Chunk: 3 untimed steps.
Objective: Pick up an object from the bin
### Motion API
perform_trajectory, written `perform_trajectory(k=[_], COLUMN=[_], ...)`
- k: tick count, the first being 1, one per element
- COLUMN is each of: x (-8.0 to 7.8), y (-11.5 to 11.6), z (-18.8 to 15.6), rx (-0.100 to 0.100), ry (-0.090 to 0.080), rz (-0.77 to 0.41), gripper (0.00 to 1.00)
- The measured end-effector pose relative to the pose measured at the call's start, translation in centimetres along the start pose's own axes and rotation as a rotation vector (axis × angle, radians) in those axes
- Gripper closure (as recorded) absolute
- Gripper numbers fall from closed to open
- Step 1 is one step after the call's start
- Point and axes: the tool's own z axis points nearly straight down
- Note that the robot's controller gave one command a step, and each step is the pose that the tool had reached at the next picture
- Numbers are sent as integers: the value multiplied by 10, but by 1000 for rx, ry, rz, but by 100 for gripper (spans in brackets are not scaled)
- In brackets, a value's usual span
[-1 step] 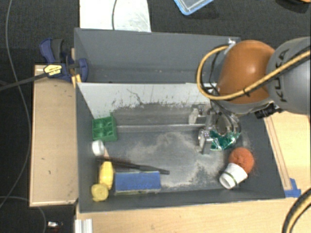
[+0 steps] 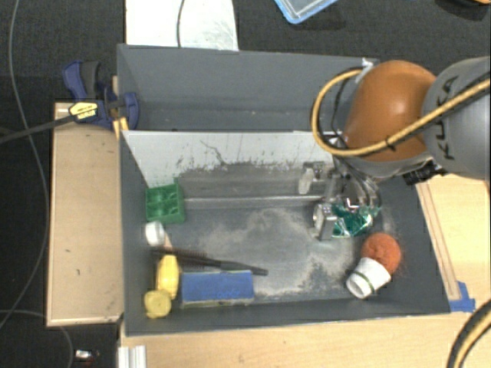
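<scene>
My gripper [image 2: 344, 219] is low over the right part of the bin floor, under the arm's orange dome. A small teal and white crumpled thing [image 2: 355, 221] lies beside its fingers [image 2: 323, 225], and the gripper is open. Just below and to the right lies an orange ball-shaped thing [image 2: 383, 251] with a white cap [image 2: 366, 277], apart from the gripper.
Along the bin's left side lie a green block [image 2: 165, 203], a small white cylinder [image 2: 155, 234] and a yellow toy [image 2: 163, 284]. A blue block [image 2: 217, 287] and a thin dark stick [image 2: 219, 262] lie at the front left.
</scene>
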Motion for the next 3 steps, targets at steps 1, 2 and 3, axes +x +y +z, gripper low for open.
perform_trajectory(k=[1,2,3], x=[-8,-17,-22], y=[-35,-90,-126], z=[50,99,80], rx=[0,0,-2], ry=[-2,-2,-3], rz=[155,-58,156], gripper=[0,0,0])
